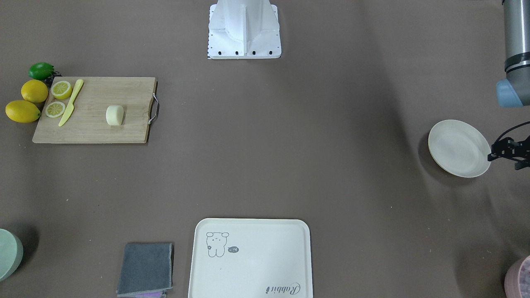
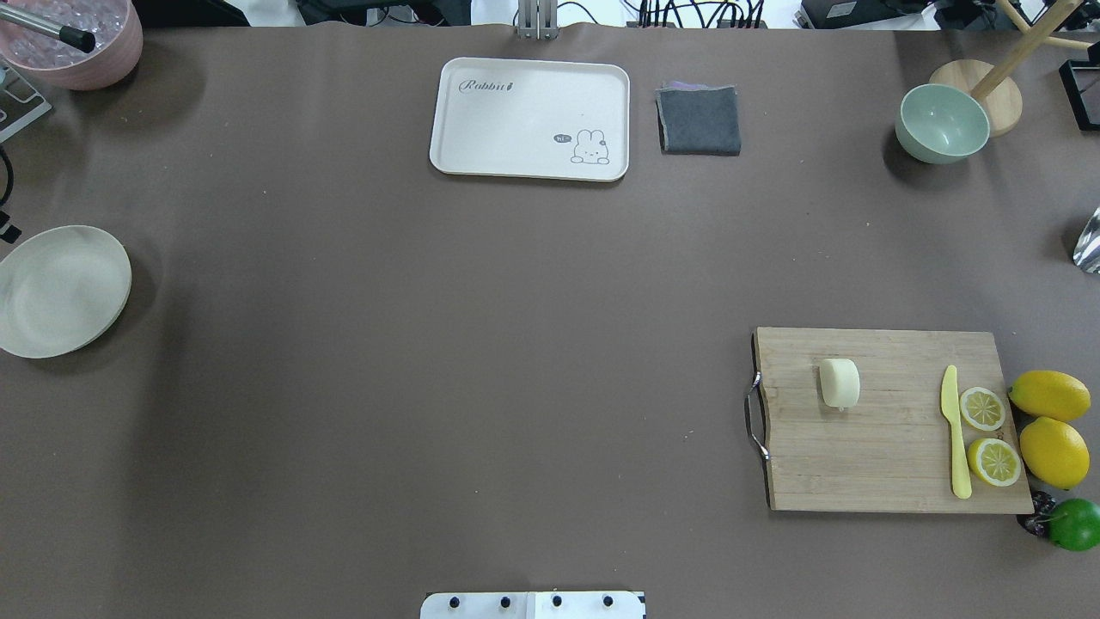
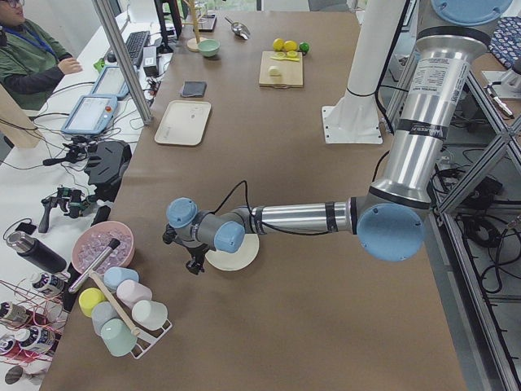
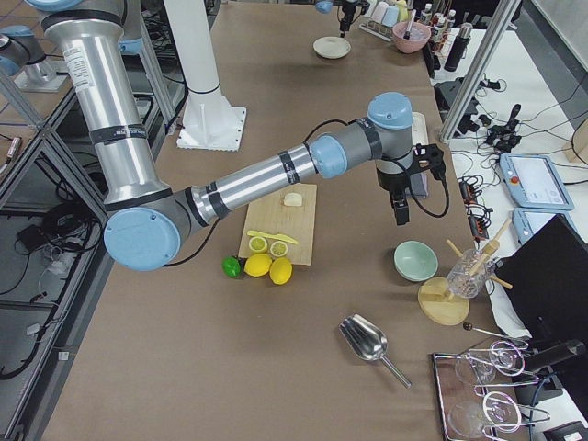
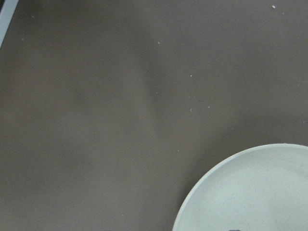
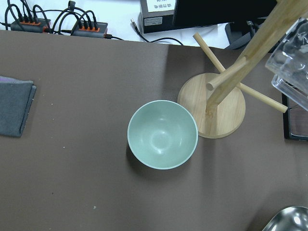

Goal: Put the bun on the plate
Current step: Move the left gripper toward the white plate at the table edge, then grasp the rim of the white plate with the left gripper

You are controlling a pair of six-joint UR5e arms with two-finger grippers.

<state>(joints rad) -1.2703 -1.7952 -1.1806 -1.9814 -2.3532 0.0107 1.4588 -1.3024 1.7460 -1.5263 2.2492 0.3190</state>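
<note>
The bun [image 1: 114, 115], a small pale cream lump, lies on the wooden cutting board [image 1: 124, 132], also seen from above [image 2: 840, 383]. Far across the table sits the round cream plate [image 1: 458, 148], bare [image 2: 60, 290]. My left gripper [image 1: 506, 151] hovers at the plate's outer rim, only partly in view, and its jaws are mostly open, though I cannot tell whether they are moving. The left wrist view shows just the plate [image 5: 255, 192] and bare table. My right gripper [image 4: 401, 211] hangs above the table beyond the board, near the green bowl; it is open.
On the board lie a yellow knife [image 2: 954, 430] and two lemon halves [image 2: 982, 408]; whole lemons [image 2: 1050, 395] and a lime [image 2: 1076, 524] sit beside it. A cream tray [image 2: 530, 163], grey cloth [image 2: 699, 120], green bowl [image 6: 162, 134], wooden stand [image 6: 214, 106] and pink bowl [image 2: 77, 43] line the far edge.
</note>
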